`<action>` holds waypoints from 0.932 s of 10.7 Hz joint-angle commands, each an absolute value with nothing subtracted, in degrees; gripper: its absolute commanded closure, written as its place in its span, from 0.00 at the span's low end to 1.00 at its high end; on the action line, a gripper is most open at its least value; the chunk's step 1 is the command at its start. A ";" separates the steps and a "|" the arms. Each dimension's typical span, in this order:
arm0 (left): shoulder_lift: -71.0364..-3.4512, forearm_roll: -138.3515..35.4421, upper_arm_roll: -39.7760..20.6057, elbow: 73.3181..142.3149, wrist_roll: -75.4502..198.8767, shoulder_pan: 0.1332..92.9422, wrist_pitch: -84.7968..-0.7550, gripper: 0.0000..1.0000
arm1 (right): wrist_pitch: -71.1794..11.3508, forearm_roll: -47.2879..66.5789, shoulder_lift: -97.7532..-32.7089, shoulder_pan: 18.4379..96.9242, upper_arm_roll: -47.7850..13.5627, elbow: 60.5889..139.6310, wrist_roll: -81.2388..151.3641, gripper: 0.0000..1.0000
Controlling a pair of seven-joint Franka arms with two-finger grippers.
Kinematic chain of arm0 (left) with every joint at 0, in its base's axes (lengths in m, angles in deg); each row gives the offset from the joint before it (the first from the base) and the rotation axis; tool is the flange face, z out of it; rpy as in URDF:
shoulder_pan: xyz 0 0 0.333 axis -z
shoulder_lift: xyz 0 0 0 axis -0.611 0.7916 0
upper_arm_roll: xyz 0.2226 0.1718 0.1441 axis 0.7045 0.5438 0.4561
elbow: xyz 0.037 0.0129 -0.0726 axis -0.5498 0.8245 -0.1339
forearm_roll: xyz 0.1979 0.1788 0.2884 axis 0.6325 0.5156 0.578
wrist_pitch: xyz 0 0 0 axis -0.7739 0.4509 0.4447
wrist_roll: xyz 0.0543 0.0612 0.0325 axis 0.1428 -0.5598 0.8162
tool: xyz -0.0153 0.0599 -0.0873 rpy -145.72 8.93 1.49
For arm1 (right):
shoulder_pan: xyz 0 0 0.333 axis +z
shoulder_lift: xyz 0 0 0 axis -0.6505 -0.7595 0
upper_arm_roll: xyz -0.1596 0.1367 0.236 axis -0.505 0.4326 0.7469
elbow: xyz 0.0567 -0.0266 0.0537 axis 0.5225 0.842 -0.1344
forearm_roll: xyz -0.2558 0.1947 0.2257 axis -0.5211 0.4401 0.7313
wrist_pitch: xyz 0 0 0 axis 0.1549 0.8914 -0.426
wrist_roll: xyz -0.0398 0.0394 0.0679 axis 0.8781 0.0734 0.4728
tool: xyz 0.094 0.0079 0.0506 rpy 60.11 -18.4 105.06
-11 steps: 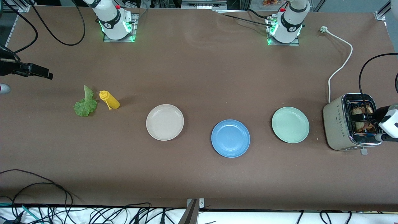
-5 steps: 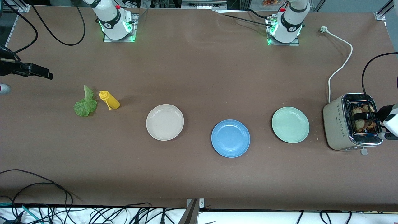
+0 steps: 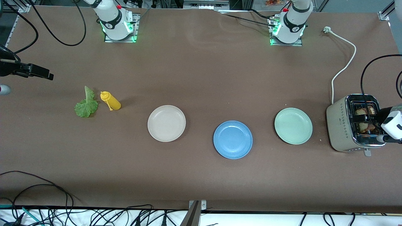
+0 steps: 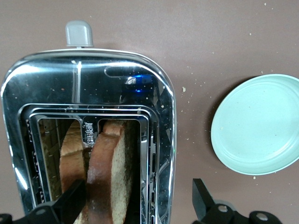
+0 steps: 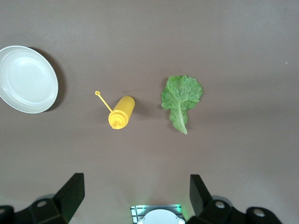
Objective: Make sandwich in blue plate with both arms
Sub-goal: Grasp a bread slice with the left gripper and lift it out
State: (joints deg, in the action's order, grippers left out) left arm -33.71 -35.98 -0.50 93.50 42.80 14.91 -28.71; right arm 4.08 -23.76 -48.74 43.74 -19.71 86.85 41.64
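The blue plate [image 3: 232, 139] lies bare between a cream plate and a pale green plate. Two brown toast slices [image 4: 107, 172] stand in the slots of a chrome toaster [image 4: 93, 79] at the left arm's end of the table [image 3: 339, 125]. My left gripper [image 4: 135, 203] hangs open over the toaster [image 3: 369, 121]; one finger is over the slot by the slices, the other is outside the toaster's wall. The lettuce leaf [image 3: 85, 105] lies flat toward the right arm's end [image 5: 181, 98]. High above that end, my right gripper [image 5: 135, 200] is open and holds nothing [image 3: 44, 73].
A yellow squeeze bottle [image 3: 110, 100] stands upright next to the lettuce. The cream plate [image 3: 166, 123] and the pale green plate [image 3: 293, 126] flank the blue one. The toaster's white cord [image 3: 344, 67] runs toward the left arm's base. Cables hang along the front edge.
My left gripper has shifted a little over the toaster, out and back. The right arm, the plates, the lettuce and the bottle have not moved.
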 commanded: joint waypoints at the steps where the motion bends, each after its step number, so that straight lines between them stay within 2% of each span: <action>1: -32.90 -36.75 -0.31 93.27 44.70 15.25 -28.18 0.00 | 5.20 -22.89 -48.53 43.57 -19.84 86.25 40.97 0.00; 2: -32.89 -36.75 -0.40 93.36 45.59 15.34 -28.09 0.02 | 5.11 -22.89 -48.53 43.57 -19.84 86.25 40.97 0.00; 3: -32.81 -36.75 -0.40 93.36 45.59 15.51 -27.83 0.12 | 5.11 -22.89 -48.53 43.57 -19.84 86.25 40.97 0.00; 8: -32.81 -36.23 -0.49 93.27 44.98 15.51 -26.78 0.94 | 5.11 -22.89 -48.53 43.57 -19.84 86.25 40.97 0.00; 9: -32.89 -36.14 -0.49 93.27 44.98 15.51 -26.69 1.00 | 5.11 -22.89 -48.53 43.57 -19.84 86.25 40.97 0.00; 10: -32.98 -36.13 -0.49 93.27 44.98 15.60 -26.60 1.00 | 5.11 -22.89 -48.53 43.57 -19.84 86.25 40.97 0.00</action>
